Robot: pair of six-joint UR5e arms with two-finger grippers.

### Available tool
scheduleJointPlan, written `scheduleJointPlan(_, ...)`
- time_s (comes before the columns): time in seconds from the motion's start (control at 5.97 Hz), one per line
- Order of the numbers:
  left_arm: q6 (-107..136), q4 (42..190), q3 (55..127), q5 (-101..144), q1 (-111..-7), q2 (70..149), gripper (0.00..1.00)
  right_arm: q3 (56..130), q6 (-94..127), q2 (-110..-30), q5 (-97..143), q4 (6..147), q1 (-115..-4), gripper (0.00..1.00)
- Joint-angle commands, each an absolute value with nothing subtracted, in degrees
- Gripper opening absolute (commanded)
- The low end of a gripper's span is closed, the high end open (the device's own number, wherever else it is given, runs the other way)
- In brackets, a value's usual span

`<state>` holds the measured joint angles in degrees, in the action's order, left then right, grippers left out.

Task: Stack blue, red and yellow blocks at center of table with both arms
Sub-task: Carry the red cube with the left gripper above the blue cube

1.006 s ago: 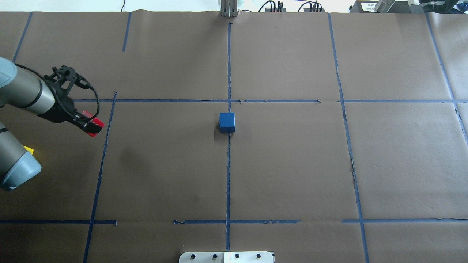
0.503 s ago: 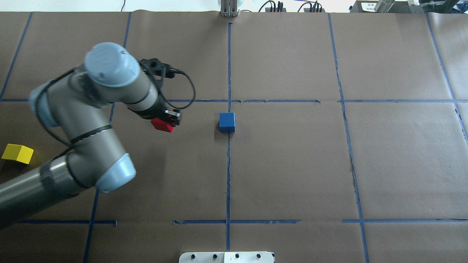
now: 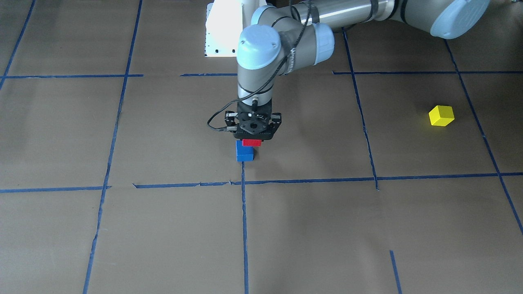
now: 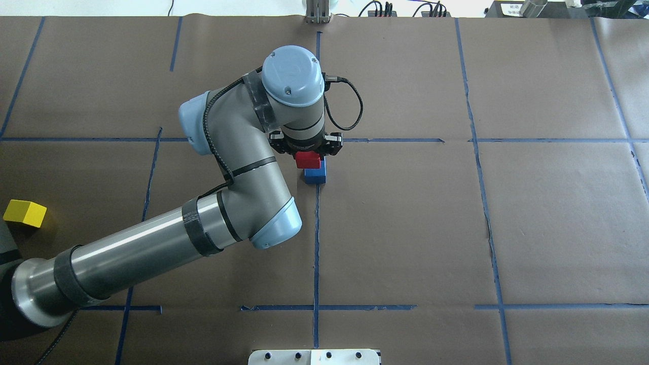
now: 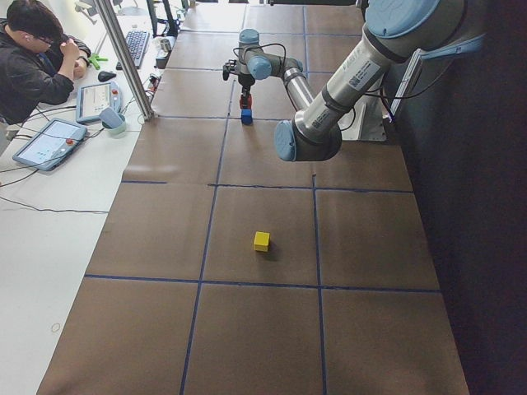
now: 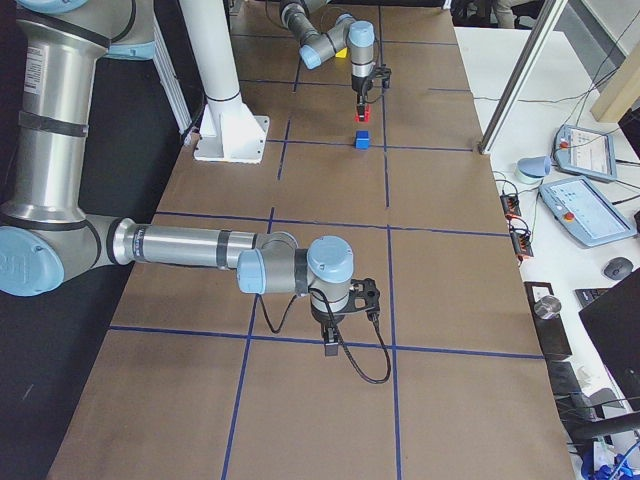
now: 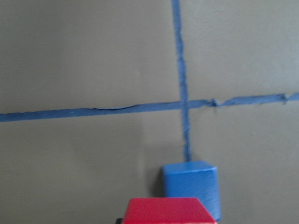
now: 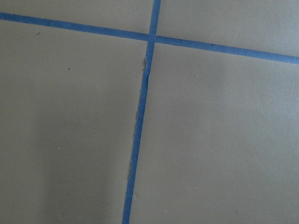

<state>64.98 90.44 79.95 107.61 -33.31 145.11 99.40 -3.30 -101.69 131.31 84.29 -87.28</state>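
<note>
The blue block (image 4: 315,175) sits at the table's center on the tape cross; it also shows in the front view (image 3: 244,154) and the left wrist view (image 7: 191,186). My left gripper (image 4: 307,154) is shut on the red block (image 4: 308,160) and holds it just above the blue block, slightly offset, not resting on it (image 3: 251,142). The yellow block (image 4: 24,213) lies alone at the far left of the table. My right gripper (image 6: 331,345) points down over bare paper at the table's right end, seen only in the exterior right view; I cannot tell if it is open.
The table is brown paper with a blue tape grid. The robot's white base plate (image 4: 314,357) is at the near edge. A metal post (image 4: 317,12) stands at the far edge. An operator (image 5: 33,66) sits beyond the far side with tablets.
My left arm has swung right from the table's left side to the center, carrying the red block, which now hangs over the blue block. The yellow block is uncovered and unmoved.
</note>
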Motion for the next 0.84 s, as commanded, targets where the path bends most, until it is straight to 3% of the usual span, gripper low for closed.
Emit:
scheduleJointPlan(0.0, 65.65, 92.97, 75.78, 107.40, -32.35, 146.42, 0.15, 99.40, -3.25, -101.69, 131.31, 84.29, -87.28, 1.00)
scheduleJointPlan(0.67, 69.24, 93.52, 74.36, 107.49, -31.82, 146.42, 0.17, 99.41, -3.43, -101.69, 131.31, 84.29, -87.28, 1.00)
